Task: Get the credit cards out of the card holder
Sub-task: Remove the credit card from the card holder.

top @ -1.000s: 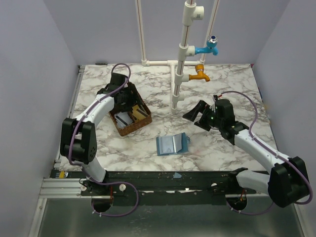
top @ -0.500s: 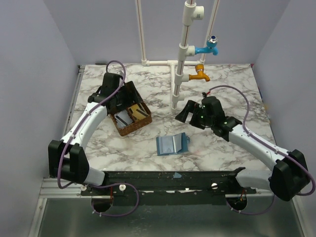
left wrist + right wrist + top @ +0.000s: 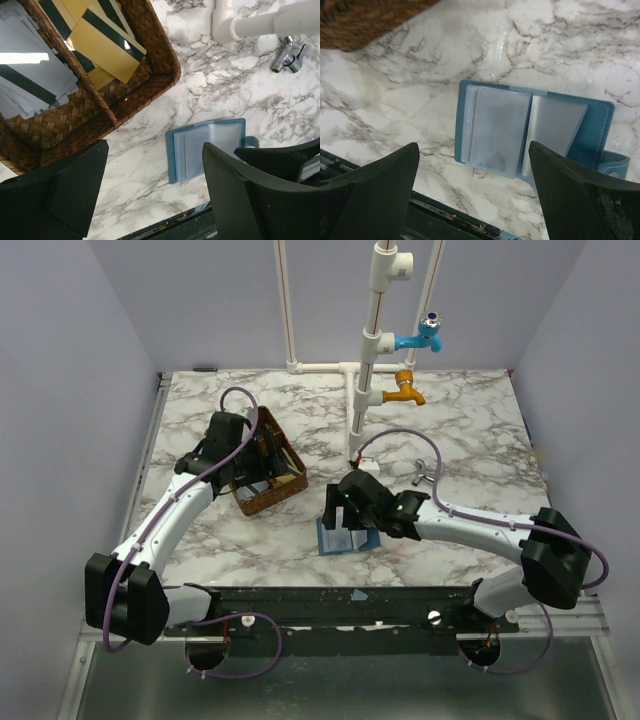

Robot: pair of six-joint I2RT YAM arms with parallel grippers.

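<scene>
The blue card holder (image 3: 535, 127) lies open on the marble near the front edge, its pale clear sleeves (image 3: 497, 131) facing up; I cannot tell what the sleeves hold. My right gripper (image 3: 475, 195) hovers open just above it, a finger on either side of its near end, touching nothing. In the top view the holder (image 3: 340, 540) shows partly under that gripper (image 3: 338, 512). My left gripper (image 3: 155, 195) is open and empty above the near side of the basket. Grey-white credit cards (image 3: 27, 75) lie in the basket.
The brown woven basket (image 3: 268, 492) has a divider; gold cards (image 3: 102, 45) fill its other half. A white pipe stand (image 3: 360, 430) with blue (image 3: 420, 338) and orange (image 3: 405, 392) taps rises behind. A small metal piece (image 3: 425, 477) lies right of the pipe base.
My right arm swung left and forward from beside the pipe stand to just over the card holder. My left arm drew back from deep over the basket toward its near side.
</scene>
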